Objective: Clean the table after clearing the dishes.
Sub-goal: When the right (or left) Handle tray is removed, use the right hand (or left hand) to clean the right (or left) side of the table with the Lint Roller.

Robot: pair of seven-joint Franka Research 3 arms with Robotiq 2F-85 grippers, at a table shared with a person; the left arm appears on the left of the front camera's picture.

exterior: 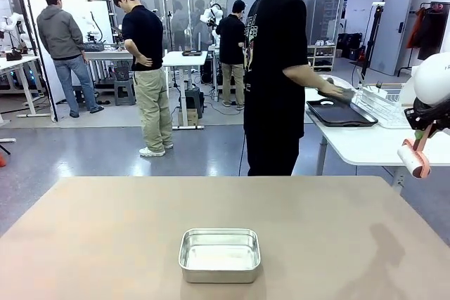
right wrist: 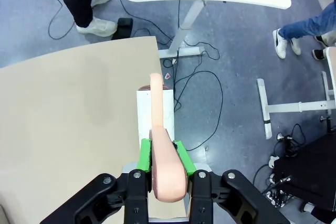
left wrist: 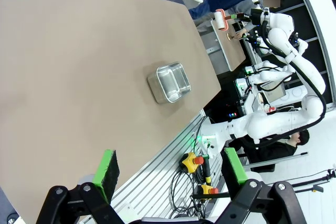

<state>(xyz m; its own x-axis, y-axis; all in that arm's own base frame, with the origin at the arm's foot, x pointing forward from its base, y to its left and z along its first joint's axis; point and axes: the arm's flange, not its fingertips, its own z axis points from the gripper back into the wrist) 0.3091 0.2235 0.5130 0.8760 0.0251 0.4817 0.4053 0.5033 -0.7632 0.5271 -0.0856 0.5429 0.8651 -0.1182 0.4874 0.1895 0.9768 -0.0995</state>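
The big tan table [exterior: 105,244] is lying nearly bare in front of me, carrying a small steel pan [exterior: 220,254] close to the middle of its near edge. Past its far right corner a person [exterior: 278,68] is reaching over a dark tray [exterior: 341,112] on the smaller white table [exterior: 365,147], so the dishes themselves are looking cleared away; whether a plate is riding on that tray I cannot tell. The right gripper [right wrist: 163,153] is hanging out beyond the table's right edge, its green pads clenching the pink handle of a lint roller [right wrist: 157,129], roll end pointing away from the wrist. The left gripper [left wrist: 170,169] is waiting high over the table's near edge with its jaws standing wide apart and nothing between them. To my eye the cleaning is just starting: the roller is needing to come inward over the right edge, settle with its roll flat on the top, and be drawn in straight, overlapping strokes. Keeping the handle low enough for full contact, and steering round the pan, should be mattering most.
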